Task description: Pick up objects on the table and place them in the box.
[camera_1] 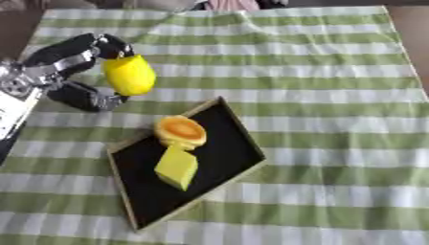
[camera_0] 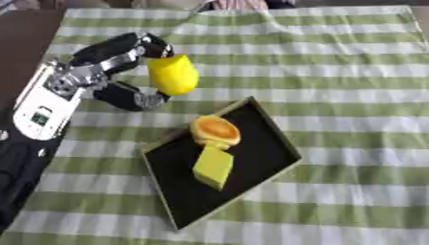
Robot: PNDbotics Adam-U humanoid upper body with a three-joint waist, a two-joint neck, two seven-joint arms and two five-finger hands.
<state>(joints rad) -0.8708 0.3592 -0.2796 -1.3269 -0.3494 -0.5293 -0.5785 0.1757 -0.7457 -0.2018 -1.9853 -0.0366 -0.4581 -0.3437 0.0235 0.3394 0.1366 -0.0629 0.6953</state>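
Left eye view: left hand [camera_0: 100, 72] around lemon [camera_0: 173, 74]

Even, soft daylight-like lighting, fairly bright. Both views blurry overall, edges smeared, fine detail lost. No hard shadows on the striped cloth [camera_0: 335, 95]; mild sheen on the yellow object [camera_0: 173, 74]. Black tray [camera_0: 260, 139] interior reads flat dark.

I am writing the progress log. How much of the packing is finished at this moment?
Done: an orange round piece and a yellow block lie in the box. In hand: the left hand pinches a yellow object near the box. Left: only placing it; nothing else shows on the tablecloth.
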